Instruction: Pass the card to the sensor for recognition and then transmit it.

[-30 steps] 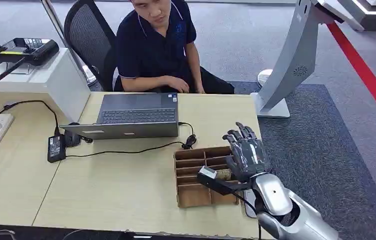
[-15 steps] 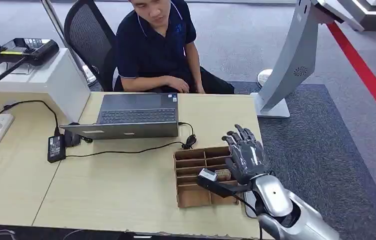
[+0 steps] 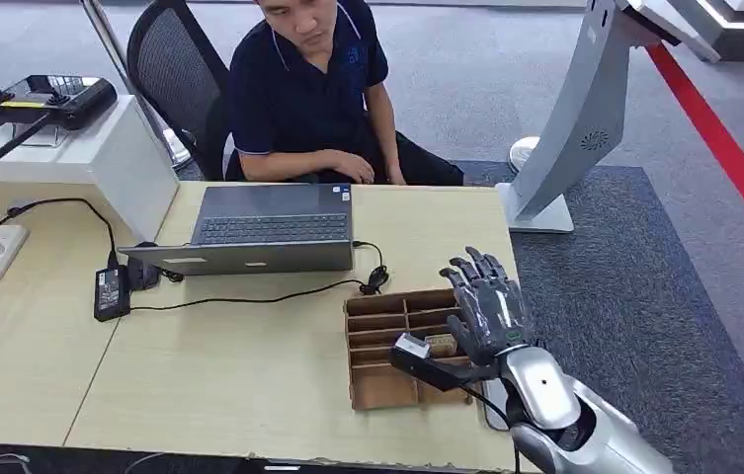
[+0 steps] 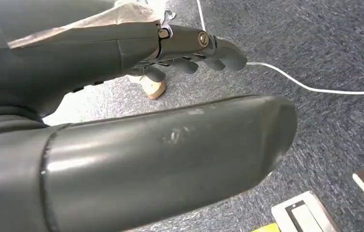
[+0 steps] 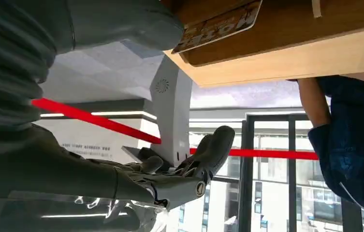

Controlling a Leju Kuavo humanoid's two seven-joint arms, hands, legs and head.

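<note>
Brown cardboard tray (image 3: pixel 379 380) sits on the counter (image 3: pixel 239 375); the right hand (image 3: pixel 489 308) hovers over it, fingers spread, holding nothing. The card (image 5: pixel 218 26) lies in a compartment just beside the thumb. Left hand (image 4: pixel 189 53) hangs above carpet, fingers extended, empty. A shallow pinch may slide off the flat card.

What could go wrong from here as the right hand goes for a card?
1. The right hand hovers open over the narrow slots of the card box; its fingers may jam against the dividers or drag the light box.
2. A cable lies close by the box and could snag.
3. The sensor stand is off beyond the table; a loosely pinched card could drop on the way.
</note>
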